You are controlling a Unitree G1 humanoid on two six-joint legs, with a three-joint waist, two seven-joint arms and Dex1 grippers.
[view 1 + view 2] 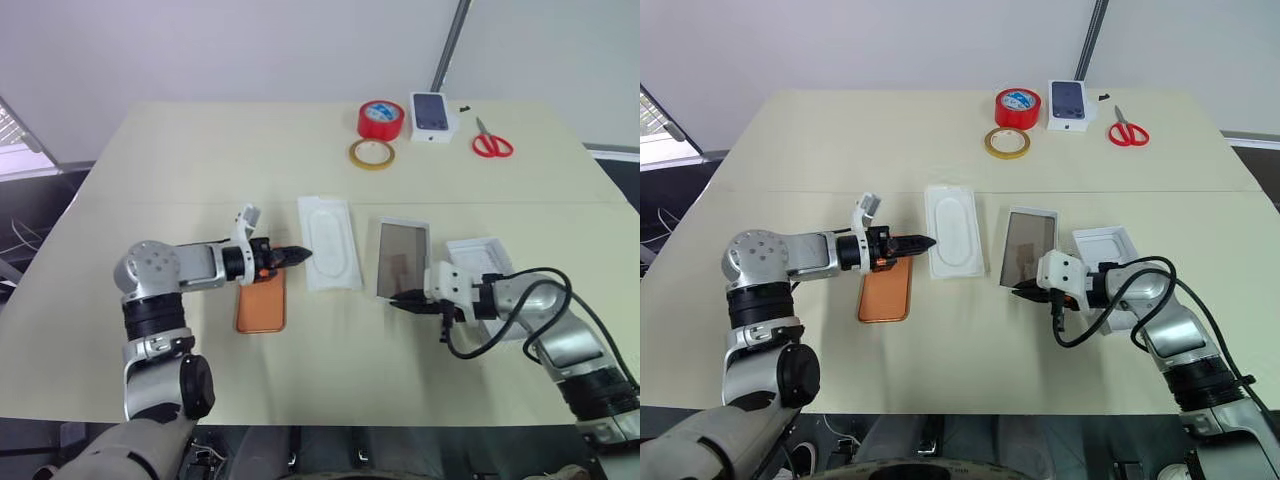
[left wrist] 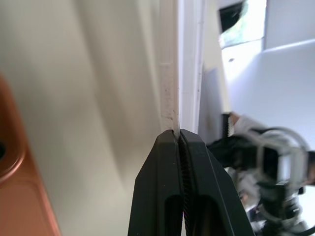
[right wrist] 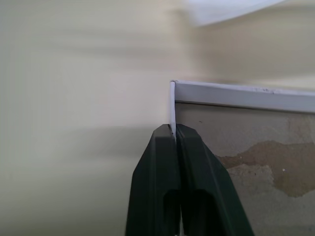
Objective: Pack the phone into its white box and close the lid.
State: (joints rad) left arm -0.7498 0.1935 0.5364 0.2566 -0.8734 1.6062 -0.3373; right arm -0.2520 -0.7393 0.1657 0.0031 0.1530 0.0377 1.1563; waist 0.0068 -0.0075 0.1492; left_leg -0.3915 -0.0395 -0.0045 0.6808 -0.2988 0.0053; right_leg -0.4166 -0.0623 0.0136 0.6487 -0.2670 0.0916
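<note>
On the cream table [image 1: 180,170], the left gripper [image 1: 303,255] is clamped on the near left edge of a flat white insert [image 1: 330,240] with an oval recess; the left wrist view shows its fingers [image 2: 167,167] pressed together on that thin white rim. Just beside and below that gripper lies the phone [image 1: 262,302], orange back up, flat on the table and untouched. Right of the insert sits the white box [image 1: 402,258], open, with a brownish inside. The right gripper [image 1: 404,301] is pinched onto the box's near corner wall, its fingers [image 3: 162,162] together on the thin white edge. Right of the box, partly behind the right arm, lies the lid [image 1: 478,252]. At the far edge sit a red tape roll [image 1: 381,120], a yellowish tape ring [image 1: 371,153], a small printed box [image 1: 433,116] and red scissors [image 1: 490,141].
</note>
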